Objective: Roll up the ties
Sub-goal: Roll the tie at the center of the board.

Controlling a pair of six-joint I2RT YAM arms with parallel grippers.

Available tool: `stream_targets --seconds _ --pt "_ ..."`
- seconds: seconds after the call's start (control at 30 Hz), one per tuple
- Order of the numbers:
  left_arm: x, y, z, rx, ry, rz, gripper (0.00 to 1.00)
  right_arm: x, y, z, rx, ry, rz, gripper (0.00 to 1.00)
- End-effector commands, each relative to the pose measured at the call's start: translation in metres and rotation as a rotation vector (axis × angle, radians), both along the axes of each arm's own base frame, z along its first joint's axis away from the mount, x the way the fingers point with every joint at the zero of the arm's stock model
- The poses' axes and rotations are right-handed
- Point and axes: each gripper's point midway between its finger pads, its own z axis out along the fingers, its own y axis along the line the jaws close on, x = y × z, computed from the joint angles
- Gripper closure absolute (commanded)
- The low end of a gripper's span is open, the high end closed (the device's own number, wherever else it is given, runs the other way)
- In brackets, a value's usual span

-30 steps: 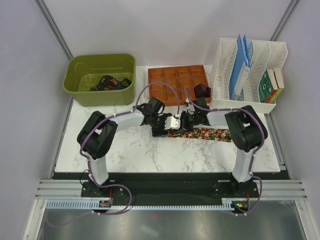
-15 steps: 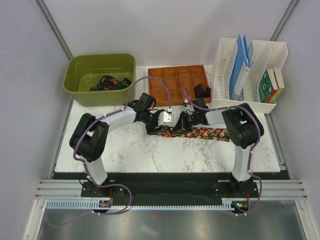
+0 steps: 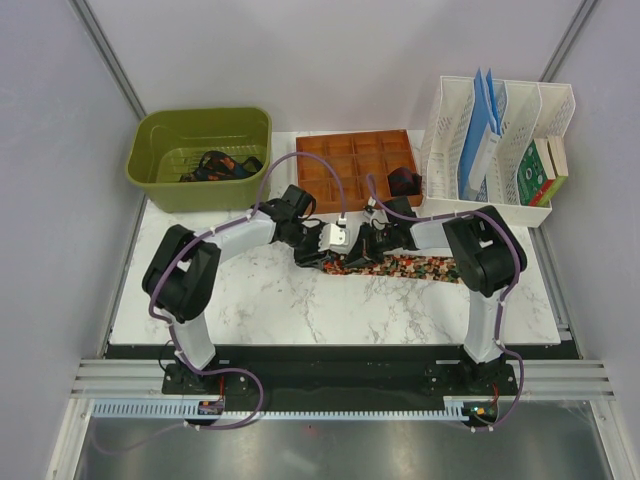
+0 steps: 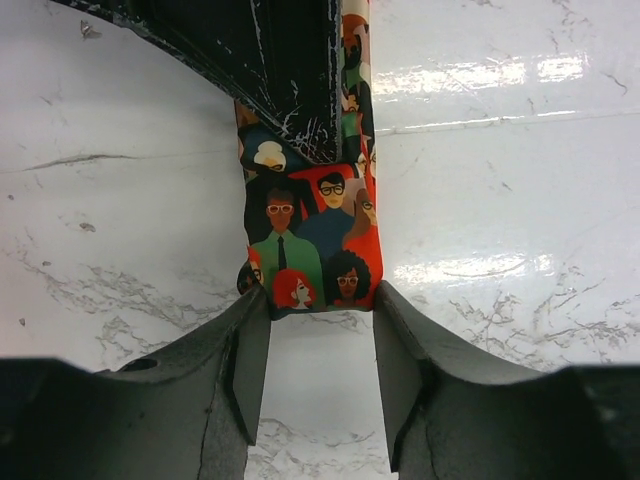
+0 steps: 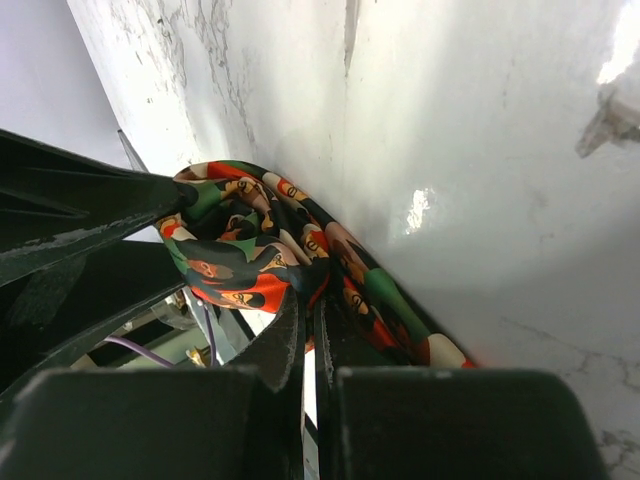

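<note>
L gripper (image 3: pixel 326 260) is low over the table (image 3: pixel 250 300), jaws spread approx. to the width of the tie (image 4: pixel 310 250). The tie's blunt end lies flat between the two tips, one of the fingers (image 4: pixel 245 360) at each edge, touching or v. nearly; can't tell if they press. Print is small faces, red/green/orange on black. Past the L tips the strip runs straight on under a black part of the other arm.

R gripper (image 5: pixel 308 305) faces the L one, nearly tip to tip in the top view. Its jaws are narrow, only a slit betw. them, w/ a fold of the tie pinched at the tips. Just beyond the R tips the fabric curls into a loose loop. Behind the R jaws the rest of the strip lies flat on the marble, under the R forearm.

Well beyond both sets of jaws: green bin (image 3: pixel 200 120) w/ dark ties (image 3: pixel 215 165) inside, brown tray (image 3: pixel 345 165) w/ one dark roll (image 3: pixel 404 182) at its right end, white rack (image 3: pixel 500 205).
</note>
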Motion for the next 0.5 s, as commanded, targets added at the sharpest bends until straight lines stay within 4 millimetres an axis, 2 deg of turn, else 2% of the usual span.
stream_targets --seconds 0.0,0.1,0.23,0.47 --pt "0.004 -0.022 0.028 -0.086 0.002 -0.022 0.51 -0.005 -0.015 -0.044 -0.146 0.028 -0.025 1.0" --pt "0.005 -0.038 0.042 -0.118 0.006 -0.023 0.52 -0.005 -0.013 -0.044 -0.146 0.025 -0.021 1.0" --pt "0.0 -0.055 0.04 -0.124 0.026 -0.041 0.52 -0.005 -0.011 -0.042 -0.14 0.026 -0.02 1.0" --pt "0.0 -0.072 0.006 -0.057 0.056 -0.048 0.55 -0.006 -0.007 -0.036 -0.109 0.024 -0.011 1.0"
